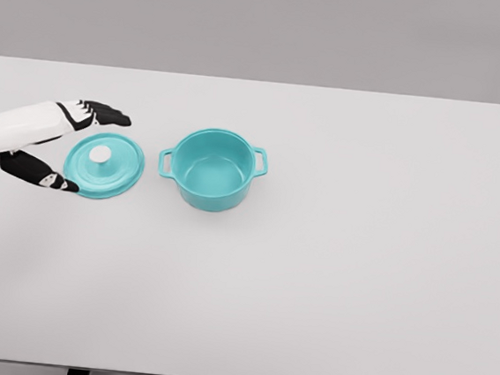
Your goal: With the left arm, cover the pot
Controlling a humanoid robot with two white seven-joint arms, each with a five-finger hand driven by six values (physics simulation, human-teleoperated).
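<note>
A teal pot (213,169) with two side handles stands uncovered on the white table, left of the middle. Its round teal lid (106,166), with a white knob (101,154) on top, lies flat on the table just left of the pot, apart from it. My left hand (78,149) comes in from the left edge and spreads around the lid's left side. Black fingers (106,114) reach over the lid's far rim, and the thumb (43,174) lies at its near rim. The hand is open and I cannot see it gripping the lid. The right arm is out of view.
The white table (359,251) stretches wide to the right of and in front of the pot. Its front edge runs along the bottom of the view, with two dark legs below it.
</note>
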